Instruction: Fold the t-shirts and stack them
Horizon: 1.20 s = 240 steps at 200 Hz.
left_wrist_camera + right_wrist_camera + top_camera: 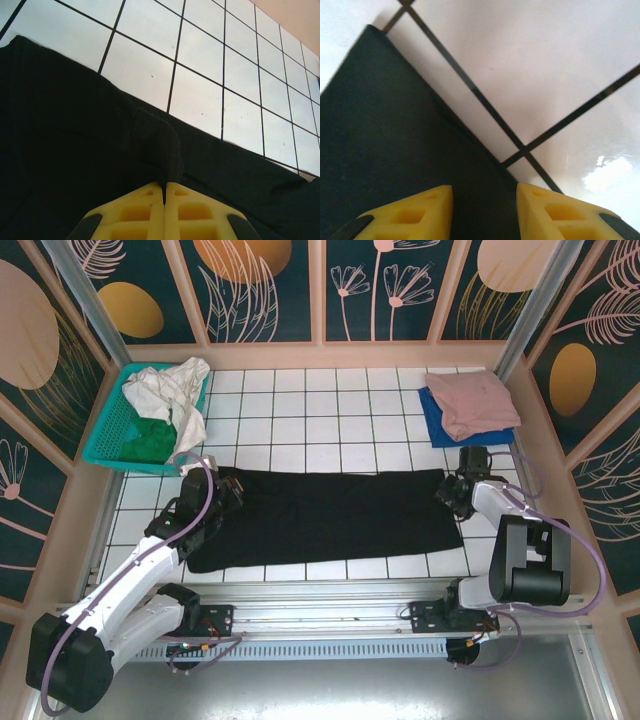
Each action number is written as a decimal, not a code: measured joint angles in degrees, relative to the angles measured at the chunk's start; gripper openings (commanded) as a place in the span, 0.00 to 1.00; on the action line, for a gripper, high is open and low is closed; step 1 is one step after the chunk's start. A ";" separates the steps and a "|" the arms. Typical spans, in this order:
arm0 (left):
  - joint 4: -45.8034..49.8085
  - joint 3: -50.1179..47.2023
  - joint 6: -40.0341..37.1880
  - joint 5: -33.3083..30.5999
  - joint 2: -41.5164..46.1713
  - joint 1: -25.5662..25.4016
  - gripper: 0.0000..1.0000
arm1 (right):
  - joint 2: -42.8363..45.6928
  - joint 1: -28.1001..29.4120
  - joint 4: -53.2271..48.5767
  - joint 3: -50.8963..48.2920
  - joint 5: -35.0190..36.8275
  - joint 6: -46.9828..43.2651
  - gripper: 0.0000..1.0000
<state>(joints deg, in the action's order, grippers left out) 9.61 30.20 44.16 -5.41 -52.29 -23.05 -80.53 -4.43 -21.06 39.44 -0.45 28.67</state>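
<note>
Black t-shirt [325,515] lies spread in a long band across the near half of the white-tiled bench [330,410], running from left to right between the two arms. Mostly flat, with its near edge uneven.

Left tool [225,490] sits at the shirt's left end, on its far edge. In the left wrist view the black t-shirt [75,150] covers the lower part of the picture. The left tool [164,187] has its yellow fingers [135,212] pressed together, with a small peak of black cloth pinched up between the tips. It is gripping the shirt.

Right tool [455,490] is at the shirt's far right corner. In the right wrist view the right tool [484,195] has its fingers [415,212] held apart with a clear gap, nothing clamped. One finger is over the black t-shirt [385,140] and the other is at the cloth's edge, beside bare tile. The shirt's edge runs on a slant, with a corner at upper left.

At the far right corner of the bench a pink t-shirt [472,400] lies folded on top of a blue t-shirt [434,415], whose edges poke out at the left and near sides. That stack is close to the black shirt's far right corner.

At the far left a teal mesh basket [110,430] holds a white cloth [175,390], which drapes over its right rim, and a green cloth [150,435] beneath it.
</note>
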 measured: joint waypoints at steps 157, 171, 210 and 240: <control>-0.46 -0.39 -0.72 -0.04 -2.16 0.00 0.00 | 3.45 0.02 -1.09 1.11 1.09 1.73 0.00; -0.42 1.01 -1.46 -0.44 -3.72 0.00 0.00 | 2.93 0.02 -1.38 2.69 1.09 1.70 0.00; 0.35 13.64 -6.14 -4.35 -12.98 0.00 0.00 | -2.75 -0.11 -1.66 12.90 1.05 0.87 0.00; 1.11 26.29 -10.38 -7.28 -21.20 0.00 0.00 | -8.28 -0.79 -0.50 21.18 0.61 0.13 0.00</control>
<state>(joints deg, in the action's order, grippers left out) 10.72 56.49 33.78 -12.69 -73.49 -23.05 -88.82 -5.21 -21.56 60.62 0.16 28.80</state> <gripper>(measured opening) 0.054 0.048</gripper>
